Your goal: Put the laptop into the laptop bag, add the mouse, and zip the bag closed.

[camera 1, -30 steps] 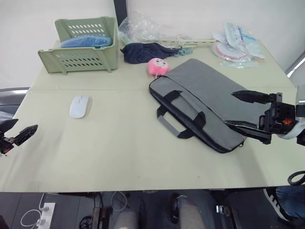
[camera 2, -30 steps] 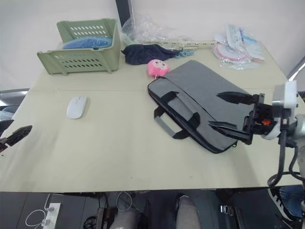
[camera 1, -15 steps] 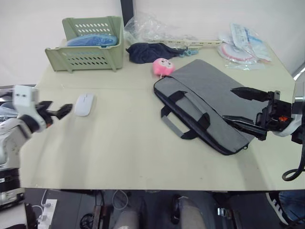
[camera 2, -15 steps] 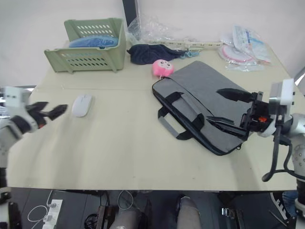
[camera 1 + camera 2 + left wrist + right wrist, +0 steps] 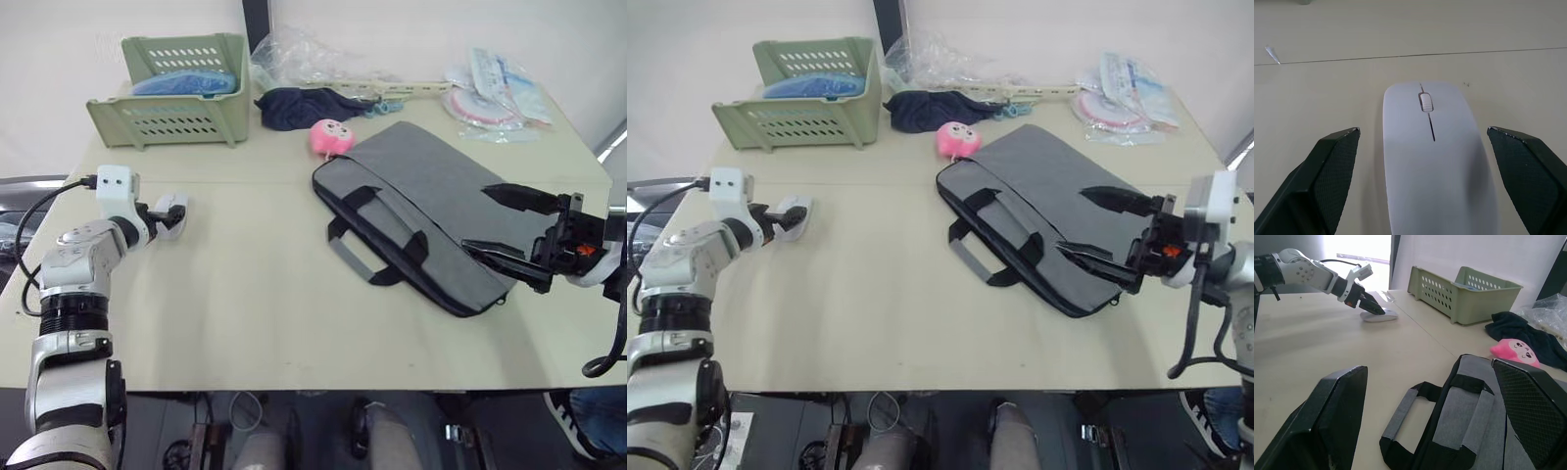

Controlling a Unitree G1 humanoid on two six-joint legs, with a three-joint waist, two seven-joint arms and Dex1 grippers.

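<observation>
The white mouse [image 5: 1432, 156] lies on the table's left side, between the open fingers of my left gripper [image 5: 168, 213]; a gap shows on each side of it in the left wrist view. The grey laptop bag [image 5: 421, 220] with black handles lies flat at the centre right. My right gripper [image 5: 477, 217] hovers open over the bag's near right end, one finger [image 5: 1327, 421] toward the handles [image 5: 1449, 396]. The laptop is hidden or out of view.
A green basket [image 5: 176, 88] with a blue item inside stands at the back left. A dark cloth [image 5: 304, 106], a pink plush toy [image 5: 330, 137] and plastic packets [image 5: 495, 93] line the far edge. Bare tabletop [image 5: 255, 294] lies between the mouse and the bag.
My left arm has come in from the table's left edge to the mouse, and its fingers now straddle it. The right gripper has stayed over the bag.
</observation>
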